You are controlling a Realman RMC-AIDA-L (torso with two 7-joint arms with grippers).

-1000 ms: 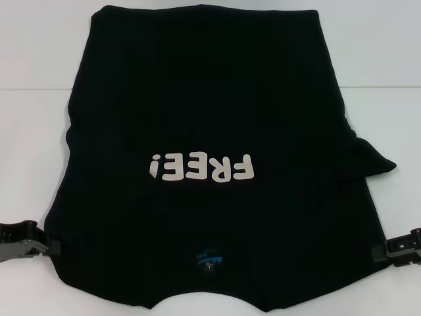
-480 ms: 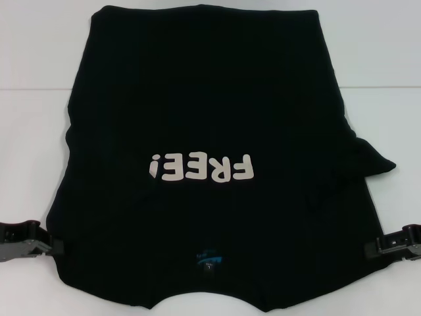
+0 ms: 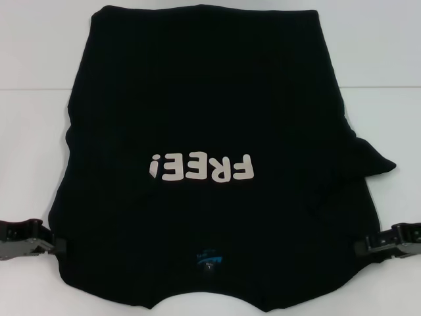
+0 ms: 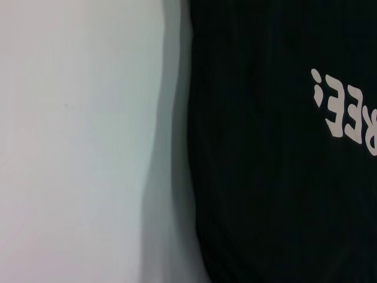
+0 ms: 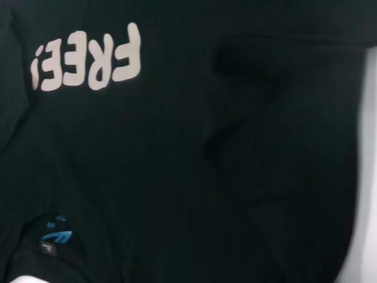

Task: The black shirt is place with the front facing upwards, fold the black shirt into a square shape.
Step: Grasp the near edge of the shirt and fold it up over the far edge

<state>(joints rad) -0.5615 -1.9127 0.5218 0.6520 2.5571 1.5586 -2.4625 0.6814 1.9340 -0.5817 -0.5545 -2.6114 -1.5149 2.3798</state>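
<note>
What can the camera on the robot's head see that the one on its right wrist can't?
Only the head view shows the whole black shirt laid out on the white table, with the left gripper and the right gripper at its two edges near the collar end. Only the right wrist view gives a close look at creases in the cloth. Both show the cream lettering and the small blue neck label.

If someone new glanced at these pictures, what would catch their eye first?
The black shirt fills the middle of the white table, its cream FREE! lettering reading upside down from the head view. The left gripper and right gripper sit at its near side edges.
</note>
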